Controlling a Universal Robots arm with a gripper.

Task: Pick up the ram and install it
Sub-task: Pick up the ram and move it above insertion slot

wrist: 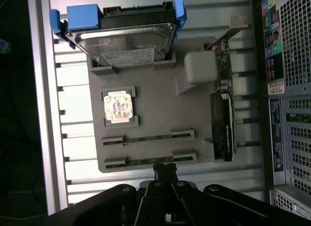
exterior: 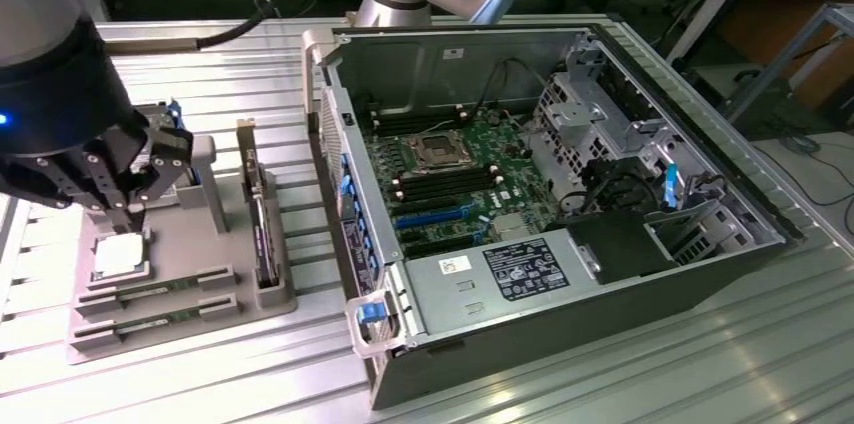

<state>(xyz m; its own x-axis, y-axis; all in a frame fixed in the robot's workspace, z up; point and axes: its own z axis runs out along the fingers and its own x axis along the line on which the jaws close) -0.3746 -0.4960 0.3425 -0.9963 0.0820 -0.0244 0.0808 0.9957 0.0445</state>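
Hovering over the grey fixture tray (exterior: 200, 254), the gripper (exterior: 131, 219) has its fingers pressed together with nothing between them. In the exterior view the tips hang above the CPU (exterior: 118, 255) in the tray's middle. In the wrist view they sit just off the tray edge beside the ram.

Ram not picked. Two alike green sticks are seated in parallel slots along the tray edge nearest the exterior camera. The outer ram stick (exterior: 158, 321) is closest to that edge, and the inner ram stick (exterior: 160, 292) is just beside it, toward the CPU. Gripper touches neither.

Rest of tray:
- hard drive (wrist: 127, 39) with blue side rails, at the opposite edge
- expansion card (exterior: 262, 234), upright on its edge along the side facing the PC case (exterior: 441, 54)

Case lies open on the ribbed metal table (exterior: 601, 384), motherboard (exterior: 454, 179) exposed.

Writing:
- black label (exterior: 525, 266) with white print on the power supply
- white sticker (exterior: 454, 265) next to it
- a label on the drive face
- stickers on the case rear in the wrist view

All too small to read, no brand legible.
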